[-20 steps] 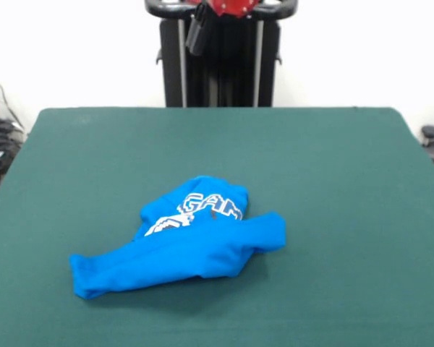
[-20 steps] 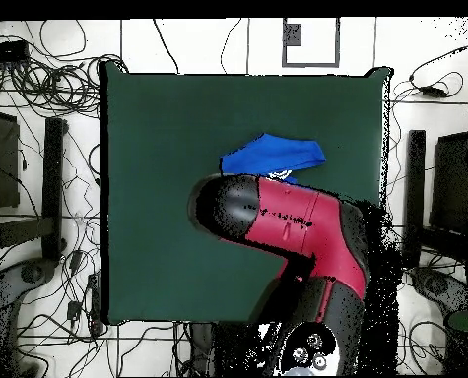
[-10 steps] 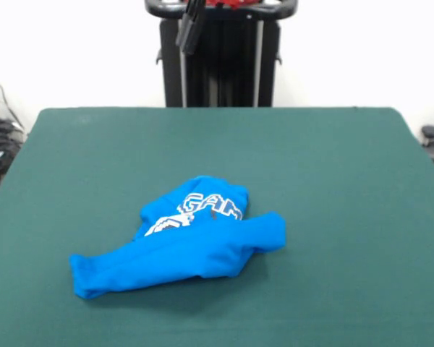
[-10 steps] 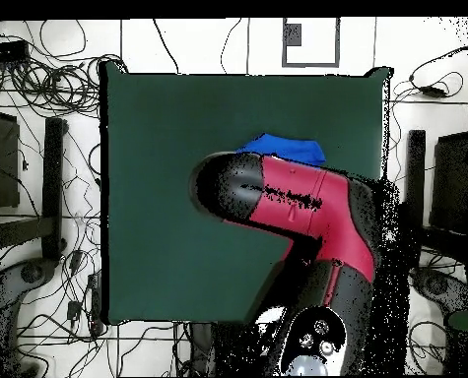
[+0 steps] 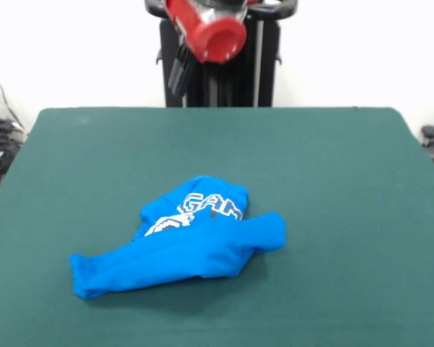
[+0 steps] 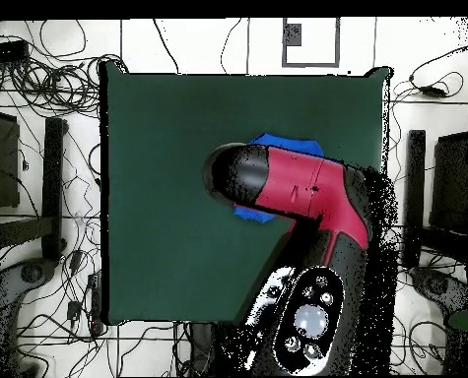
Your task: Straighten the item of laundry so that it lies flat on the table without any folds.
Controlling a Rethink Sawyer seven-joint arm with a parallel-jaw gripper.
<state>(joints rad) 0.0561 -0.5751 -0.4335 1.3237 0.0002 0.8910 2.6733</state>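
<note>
White wall stands behind the dark green bench (image 5: 333, 181), whose felt-like top has rounded corners and carries only the laundry (image 5: 188, 242). Cables (image 6: 40, 59) sprawl over the pale floor around the bench, and dark stands sit at both its sides in the overhead view.

From the front, the laundry shows whole: a bright blue garment, bunched, lying a little left of the bench's middle and toward the near edge. Its upper hump carries white block letters, and a long folded lobe runs out to the lower left, with a shorter rounded lobe at the right. It is not flat.

From overhead, my red and black arm (image 6: 297, 187) covers most of the laundry; only blue slivers show at the arm's far edge and under its black end.

The front view alone shows my gripper (image 5: 182, 65), a dark piece hanging beside the red joint at the top, well above the bench and apart from the laundry. I cannot tell how it is set.
</note>
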